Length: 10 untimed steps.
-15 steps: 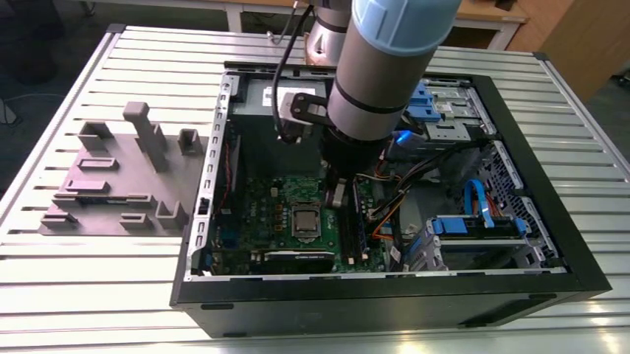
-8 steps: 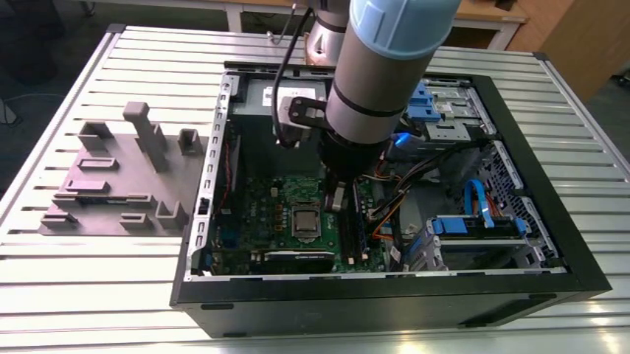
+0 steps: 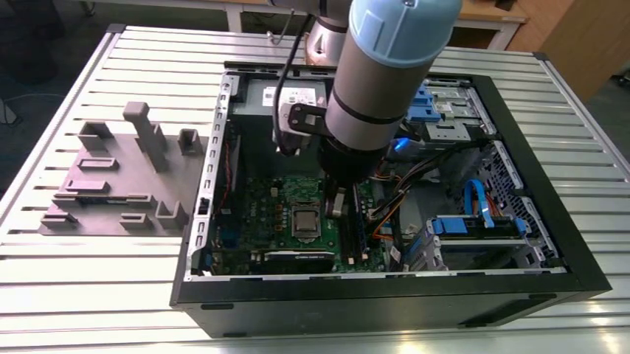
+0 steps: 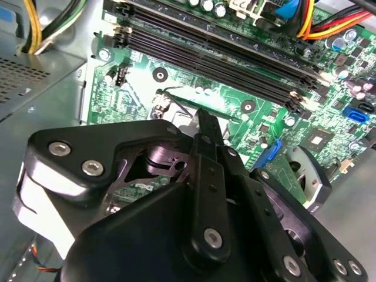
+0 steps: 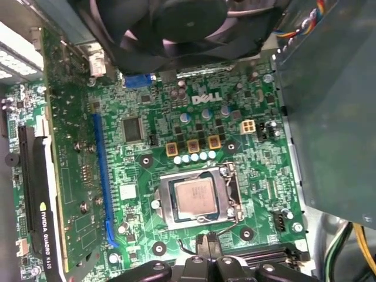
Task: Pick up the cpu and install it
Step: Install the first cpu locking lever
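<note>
Cpu (image 5: pixel 194 197) in socket (image 5: pixel 169 218), hand (image 5: pixel 207 239) at socket edge

In the exterior view your arm (image 3: pixel 379 81) hid part of the motherboard (image 3: pixel 265 214), but you could see the cpu (image 3: pixel 303 221) sitting in its socket. In the second wrist view the gripper (image 4: pixel 205 120) blocked the cpu. In the first wrist view the picture's edge cut off the gripper's body and the fan (image 5: pixel 176 23).
</note>
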Motion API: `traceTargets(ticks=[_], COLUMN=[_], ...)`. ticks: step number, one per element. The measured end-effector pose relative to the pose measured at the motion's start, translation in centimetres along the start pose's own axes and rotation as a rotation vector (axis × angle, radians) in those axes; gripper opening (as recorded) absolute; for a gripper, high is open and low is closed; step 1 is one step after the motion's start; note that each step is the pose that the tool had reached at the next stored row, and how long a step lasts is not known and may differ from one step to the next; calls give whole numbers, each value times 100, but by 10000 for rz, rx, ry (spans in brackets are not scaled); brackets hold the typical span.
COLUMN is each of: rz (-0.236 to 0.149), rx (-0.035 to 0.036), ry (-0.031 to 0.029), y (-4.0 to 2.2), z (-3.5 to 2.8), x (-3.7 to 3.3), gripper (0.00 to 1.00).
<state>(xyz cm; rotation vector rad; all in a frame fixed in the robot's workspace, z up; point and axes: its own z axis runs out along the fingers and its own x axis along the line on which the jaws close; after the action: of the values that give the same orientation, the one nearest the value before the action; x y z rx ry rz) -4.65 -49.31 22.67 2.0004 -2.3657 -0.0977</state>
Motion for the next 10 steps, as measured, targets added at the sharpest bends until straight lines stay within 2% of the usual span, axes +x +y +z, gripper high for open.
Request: traceTargets(ticks=[2, 10], rz=[-63, -304], rx=[-1, -29], ry=[5, 28], y=[-4, -23], z=[16, 147], x=[16, 74], gripper=[10, 10])
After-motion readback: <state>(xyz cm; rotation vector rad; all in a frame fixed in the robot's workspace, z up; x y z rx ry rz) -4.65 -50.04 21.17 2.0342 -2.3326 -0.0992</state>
